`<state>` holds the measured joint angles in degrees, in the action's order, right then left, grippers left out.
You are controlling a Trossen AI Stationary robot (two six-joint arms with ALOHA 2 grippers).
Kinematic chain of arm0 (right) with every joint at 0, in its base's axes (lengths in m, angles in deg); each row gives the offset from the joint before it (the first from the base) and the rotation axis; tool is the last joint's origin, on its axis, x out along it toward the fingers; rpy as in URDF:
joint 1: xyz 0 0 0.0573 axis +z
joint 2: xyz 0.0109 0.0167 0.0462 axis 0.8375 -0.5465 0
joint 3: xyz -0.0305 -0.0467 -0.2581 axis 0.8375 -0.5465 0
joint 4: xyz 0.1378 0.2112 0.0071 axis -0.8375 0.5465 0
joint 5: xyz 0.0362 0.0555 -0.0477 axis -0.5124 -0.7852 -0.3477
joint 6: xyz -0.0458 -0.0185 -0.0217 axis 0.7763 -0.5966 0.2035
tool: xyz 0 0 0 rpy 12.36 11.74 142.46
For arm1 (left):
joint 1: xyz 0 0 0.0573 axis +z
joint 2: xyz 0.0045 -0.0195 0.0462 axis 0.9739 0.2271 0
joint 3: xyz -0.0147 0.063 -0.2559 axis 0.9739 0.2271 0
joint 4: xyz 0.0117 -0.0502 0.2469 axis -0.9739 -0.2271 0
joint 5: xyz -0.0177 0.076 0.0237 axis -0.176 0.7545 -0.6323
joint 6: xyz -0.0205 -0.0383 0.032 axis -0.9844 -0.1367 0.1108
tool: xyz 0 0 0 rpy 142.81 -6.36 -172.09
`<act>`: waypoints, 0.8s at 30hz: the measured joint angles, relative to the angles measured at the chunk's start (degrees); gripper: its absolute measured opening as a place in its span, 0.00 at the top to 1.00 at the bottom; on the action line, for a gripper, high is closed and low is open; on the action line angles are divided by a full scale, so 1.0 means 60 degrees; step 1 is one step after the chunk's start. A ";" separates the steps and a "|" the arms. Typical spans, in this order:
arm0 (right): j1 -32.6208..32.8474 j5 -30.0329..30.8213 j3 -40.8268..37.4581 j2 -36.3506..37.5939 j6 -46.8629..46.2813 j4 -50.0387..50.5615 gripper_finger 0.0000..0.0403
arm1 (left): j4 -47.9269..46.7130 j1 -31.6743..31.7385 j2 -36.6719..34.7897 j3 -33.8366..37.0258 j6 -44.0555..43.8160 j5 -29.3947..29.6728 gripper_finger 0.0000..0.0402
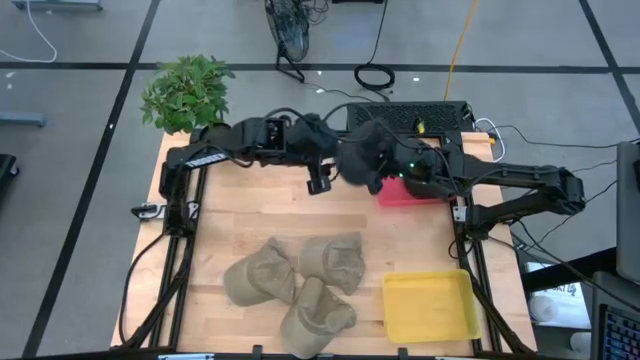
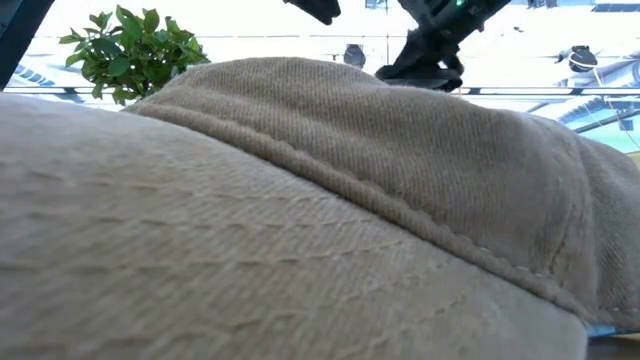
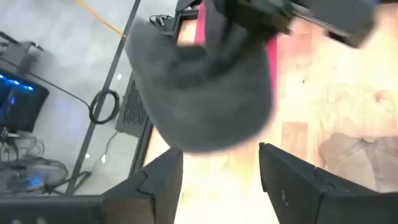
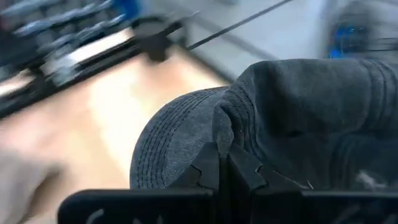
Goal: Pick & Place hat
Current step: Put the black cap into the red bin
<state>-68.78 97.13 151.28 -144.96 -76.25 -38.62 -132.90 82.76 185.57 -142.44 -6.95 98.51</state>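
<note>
Right up against the low camera: tan hat (image 2: 300,220), filling nearly the whole view. Three tan hats in a clump at the near edge of the bench (image 1: 240,215), seen from above, with a yellow tray (image 1: 430,305) just beside them on the right side.

Further back, mid-bench: left pincer (image 1: 320,185) half open, fingers (image 3: 155,183) spread apart and gripping nothing, hanging just beside the grey hat (image 1: 365,155). Grey hat up off the wood, over the far side of the bench, partly over a pink tray (image 1: 410,192). Right pincer (image 4: 224,171) clamped shut on the grey hat, fabric pinched between the closed fingers right at the fold of brim and crown. Rest of the hat drooping down from that grip, brim stitching plain in the right wrist view.

Beyond that: potted plant (image 1: 185,92) at the far left corner, black box (image 1: 410,117) at the back edge, cables on the floor behind.
</note>
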 joint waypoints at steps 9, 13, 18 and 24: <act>0.0000 0.2501 0.0800 0.0095 -0.1549 0.3860 1.00 | -0.1760 0.0001 0.0000 0.0000 0.0083 -0.0506 0.49; 0.0004 0.1964 0.1197 0.0321 -0.1604 0.5776 1.00 | -0.2105 0.0100 0.0004 0.0004 0.0124 -0.0866 0.52; 0.0230 0.2898 0.1450 0.0691 -0.2608 0.8393 1.00 | -0.2131 0.0281 0.0004 0.0004 0.0208 -0.1464 0.53; 0.0104 0.3799 0.1292 0.1001 -0.4093 1.0458 1.00 | -0.1928 0.0376 0.0007 0.0011 -0.0037 -0.1973 0.53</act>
<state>-68.15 119.92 159.03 -138.96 -100.81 24.12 -144.47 85.01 185.61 -142.38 -7.17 86.67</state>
